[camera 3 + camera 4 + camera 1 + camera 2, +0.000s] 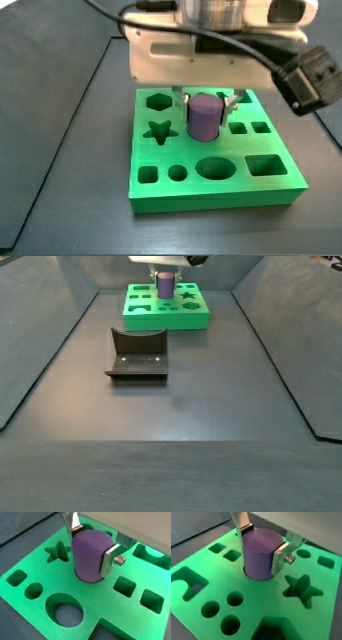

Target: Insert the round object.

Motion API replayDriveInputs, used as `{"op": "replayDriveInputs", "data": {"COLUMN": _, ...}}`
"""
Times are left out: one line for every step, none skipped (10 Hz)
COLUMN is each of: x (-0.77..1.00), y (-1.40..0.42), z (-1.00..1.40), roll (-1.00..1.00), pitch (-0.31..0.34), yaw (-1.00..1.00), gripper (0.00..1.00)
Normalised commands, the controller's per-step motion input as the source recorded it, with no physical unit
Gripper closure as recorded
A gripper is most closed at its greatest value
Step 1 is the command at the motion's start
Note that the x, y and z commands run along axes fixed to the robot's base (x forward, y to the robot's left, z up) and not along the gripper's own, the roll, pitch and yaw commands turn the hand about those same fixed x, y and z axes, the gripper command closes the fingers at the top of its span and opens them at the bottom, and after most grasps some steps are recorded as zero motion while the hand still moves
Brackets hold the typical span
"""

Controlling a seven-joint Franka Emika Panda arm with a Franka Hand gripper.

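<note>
The round object (pixel 90 554) is a purple cylinder standing upright at the middle of the green board (pixel 40 569). Its lower end sits in a round hole there, and most of its length stands above the board. It also shows in a wrist view (pixel 259 557) and in both side views (pixel 203 118) (pixel 164 284). My gripper (pixel 92 546) (pixel 261 548) is shut on the cylinder, with one silver finger (pixel 110 561) on each side of its upper part. In a side view the gripper (pixel 203 99) hangs straight down over the board (pixel 181 197).
The board has other cut-outs around the cylinder: a star (pixel 160 132), a hexagon (pixel 160 100), a large oval hole (pixel 214 167) and square holes (pixel 267 165). The fixture (pixel 138 354) stands on the dark floor in front of the board (pixel 167 322).
</note>
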Motion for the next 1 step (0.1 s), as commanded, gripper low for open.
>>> {"op": "replayDriveInputs", "data": {"x": 0.0, "y": -0.05, "z": -0.05, "roll": 0.02, "pitch": 0.0, "yaw": 0.0, "gripper": 1.0}}
